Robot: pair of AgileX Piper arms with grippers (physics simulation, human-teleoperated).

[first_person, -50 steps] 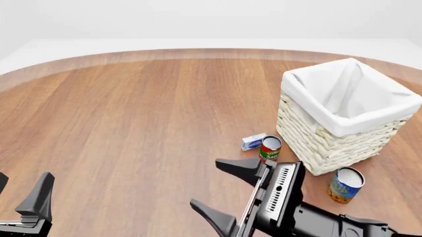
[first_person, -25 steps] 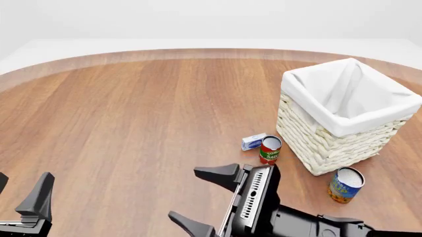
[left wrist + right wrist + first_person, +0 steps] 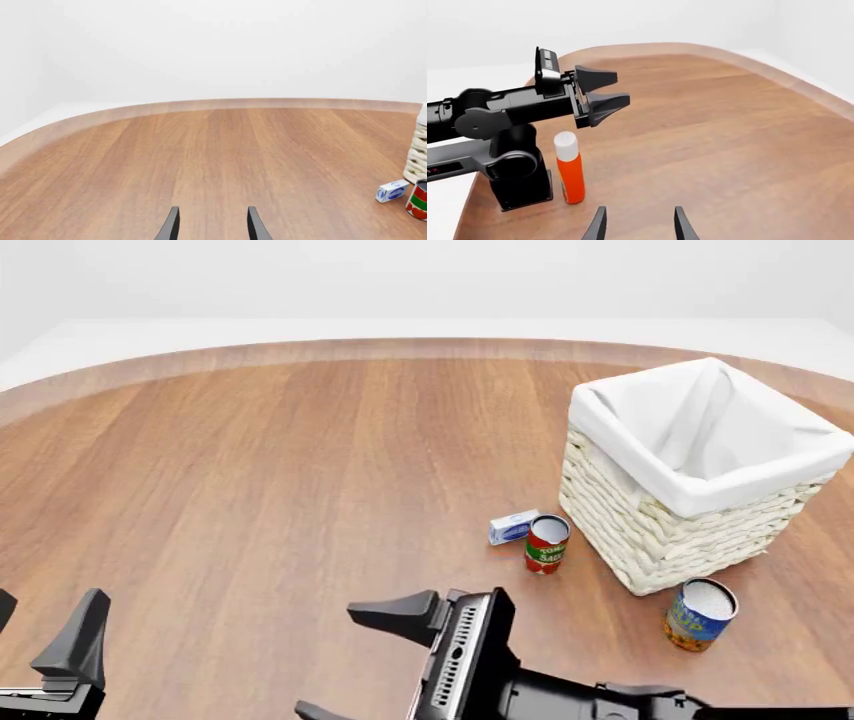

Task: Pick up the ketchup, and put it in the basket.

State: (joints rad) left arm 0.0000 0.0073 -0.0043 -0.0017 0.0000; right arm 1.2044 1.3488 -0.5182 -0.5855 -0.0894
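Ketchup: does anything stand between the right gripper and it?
In the right wrist view, nothing visible does: bare wood lies between the open right gripper and the ketchup. The left gripper hangs above it, beside the left arm's base.

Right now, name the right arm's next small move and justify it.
Probably keep swinging the right gripper toward the ketchup and line up on it. Its jaws stand open and empty, and the bottle stands upright beside the left arm's base, not in the basket.
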